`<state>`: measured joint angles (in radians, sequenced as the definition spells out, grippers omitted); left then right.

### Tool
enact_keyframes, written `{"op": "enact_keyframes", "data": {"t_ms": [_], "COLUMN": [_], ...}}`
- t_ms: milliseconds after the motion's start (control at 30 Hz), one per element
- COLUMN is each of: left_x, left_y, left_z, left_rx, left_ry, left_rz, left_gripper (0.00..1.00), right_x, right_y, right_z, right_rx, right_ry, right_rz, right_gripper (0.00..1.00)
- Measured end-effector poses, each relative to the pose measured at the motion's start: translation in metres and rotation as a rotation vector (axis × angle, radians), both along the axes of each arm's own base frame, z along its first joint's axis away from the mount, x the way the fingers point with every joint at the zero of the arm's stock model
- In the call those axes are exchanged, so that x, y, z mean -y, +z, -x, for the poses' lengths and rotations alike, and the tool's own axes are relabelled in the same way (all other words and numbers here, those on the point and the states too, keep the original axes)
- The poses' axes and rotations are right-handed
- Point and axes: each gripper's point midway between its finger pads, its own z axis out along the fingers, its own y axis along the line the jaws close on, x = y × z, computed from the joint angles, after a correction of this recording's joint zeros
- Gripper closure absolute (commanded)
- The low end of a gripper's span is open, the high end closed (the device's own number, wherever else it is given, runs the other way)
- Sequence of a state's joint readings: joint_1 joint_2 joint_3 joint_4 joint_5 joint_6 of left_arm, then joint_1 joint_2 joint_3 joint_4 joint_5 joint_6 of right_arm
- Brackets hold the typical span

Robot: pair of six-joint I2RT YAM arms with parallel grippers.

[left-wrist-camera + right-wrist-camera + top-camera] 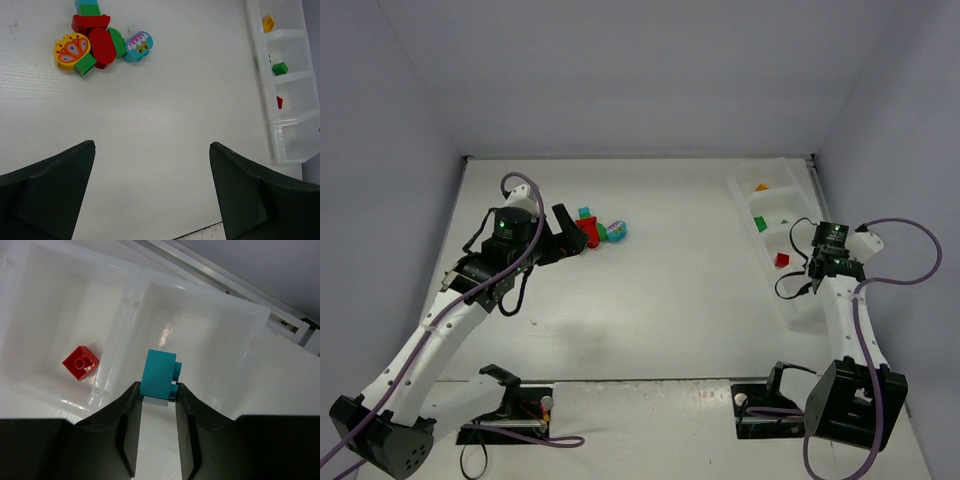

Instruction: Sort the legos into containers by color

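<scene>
A pile of legos lies on the table at the left; in the left wrist view it shows red, green, teal and a yellow butterfly-printed piece. My left gripper is open and empty, just left of the pile. The translucent tray stands at the right, holding a yellow brick, a green brick and a red brick in separate compartments. My right gripper is shut on a teal brick, above the empty compartment beside the one with the red brick.
The tray's thin walls are below my right fingers. The tray also shows at the right edge of the left wrist view. Grey walls enclose the table at the back and sides. Cables hang from both arms.
</scene>
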<state>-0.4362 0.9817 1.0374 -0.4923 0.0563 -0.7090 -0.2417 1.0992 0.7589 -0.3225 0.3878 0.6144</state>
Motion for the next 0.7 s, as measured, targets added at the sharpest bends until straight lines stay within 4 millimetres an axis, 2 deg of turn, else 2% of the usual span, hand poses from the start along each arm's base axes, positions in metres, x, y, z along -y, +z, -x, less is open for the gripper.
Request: {"op": "enact_keyframes", "data": {"t_ms": [67,133,167,267,433,567,633,700], "left_x": [0.0,0.0,0.0,0.0,0.002,0.003,0.004,0.004], "left_y": [-0.001,-0.001,-0.001,-0.002,-0.004,-0.008,-0.01,-0.012], "left_z": [0.001,0.001,0.002,0.002,0.002,0.001,0.0,-0.001], "left_rx": [-0.003,-0.004,-0.003,-0.003,-0.009,-0.021,-0.029,-0.035], "left_ry": [-0.006,-0.011,-0.012,-0.019,-0.028,-0.034,-0.035,-0.036], "left_rz": [-0.005,-0.008,-0.01,-0.013,-0.016,-0.02,-0.023,-0.028], "left_gripper": [0.1,0.1,0.1,0.1,0.1,0.1,0.1,0.1], "right_x": [0.0,-0.001,-0.001,-0.003,-0.005,-0.014,-0.029,-0.063], "right_y": [-0.004,-0.011,-0.015,-0.029,-0.033,-0.021,-0.005,0.016], "right_z": [0.001,0.005,0.006,0.013,0.015,0.003,-0.015,-0.041], "right_rx": [-0.003,-0.013,-0.019,-0.047,-0.057,-0.019,0.034,0.105], "right_ry": [-0.013,-0.022,-0.028,-0.044,-0.039,0.029,0.119,0.293], "right_rz": [-0.014,-0.031,-0.042,-0.069,-0.082,-0.098,-0.092,-0.082], "right_gripper": [0.78,0.68,0.59,0.42,0.33,0.35,0.37,0.38]}}
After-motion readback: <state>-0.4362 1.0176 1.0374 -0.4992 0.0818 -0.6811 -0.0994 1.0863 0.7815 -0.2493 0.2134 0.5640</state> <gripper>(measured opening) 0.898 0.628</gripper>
